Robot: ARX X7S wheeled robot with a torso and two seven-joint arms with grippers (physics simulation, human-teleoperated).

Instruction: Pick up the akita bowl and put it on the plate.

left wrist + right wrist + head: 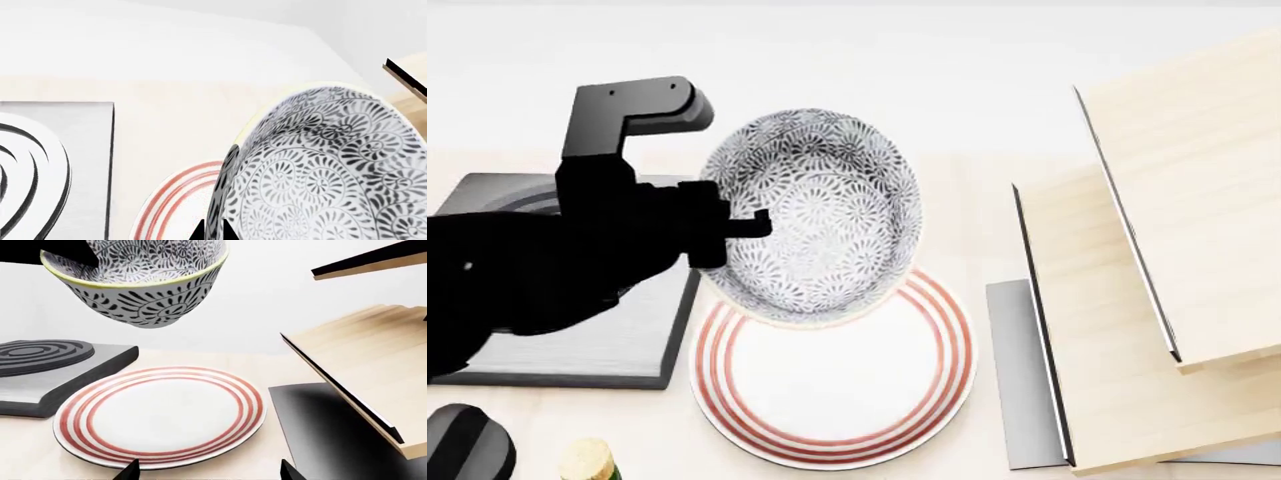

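Risk: our left gripper [741, 228] pinches the tilted akita bowl [814, 215] by its rim above the plate [834, 375]; it could slip. Right jaws open.

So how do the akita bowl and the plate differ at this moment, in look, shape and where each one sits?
The akita bowl is deep with dense grey-black floral pattern; the plate is flat, plain white with red rings at its rim. The bowl is in the air, tilted, with the left gripper at its rim; the plate lies level on the counter. The bowl looks narrower than the plate. Both are round.
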